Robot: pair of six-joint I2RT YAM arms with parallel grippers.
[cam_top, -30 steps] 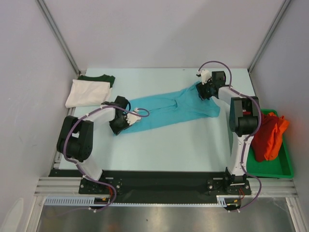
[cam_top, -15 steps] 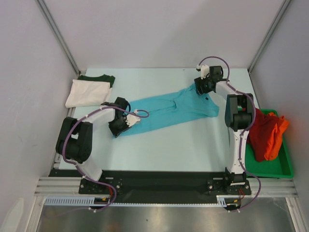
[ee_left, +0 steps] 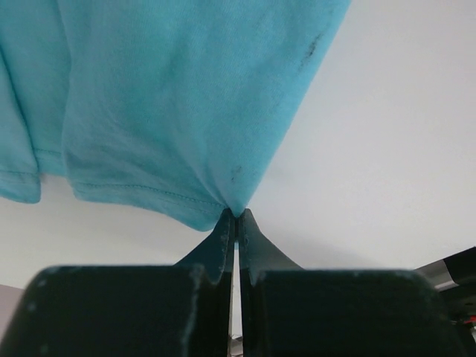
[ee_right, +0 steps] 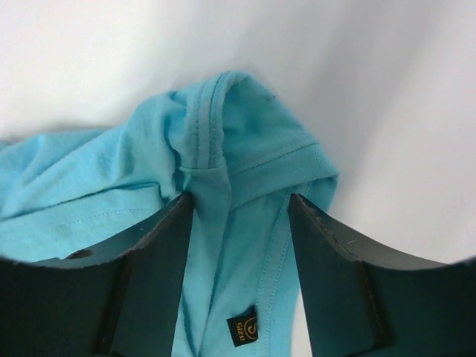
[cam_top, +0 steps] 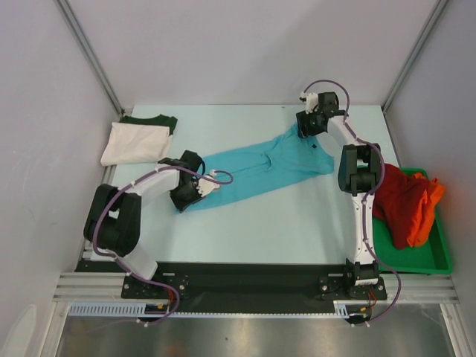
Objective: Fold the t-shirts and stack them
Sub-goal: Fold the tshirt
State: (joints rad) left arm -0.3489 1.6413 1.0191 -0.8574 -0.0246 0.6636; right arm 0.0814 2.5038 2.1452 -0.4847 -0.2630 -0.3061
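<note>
The turquoise t-shirt (cam_top: 260, 167) lies stretched slantwise across the table. My left gripper (cam_top: 187, 196) is shut on its near-left hem corner (ee_left: 235, 210). My right gripper (cam_top: 303, 128) is open over the far-right end, its fingers either side of the collar (ee_right: 230, 178) with a black label. A white t-shirt (cam_top: 134, 143) lies folded at the far left on a dark green one (cam_top: 152, 119). The red t-shirt (cam_top: 398, 204) and orange t-shirt (cam_top: 428, 201) lie crumpled at the right.
A flat green tray (cam_top: 431, 260) at the right table edge holds the red and orange shirts. Frame posts and grey walls close in the table's far corners. The arm bases stand at the near edge.
My right gripper has moved farther back and left along the shirt's far end. My left gripper has stayed shut on the hem corner, shifting slightly.
</note>
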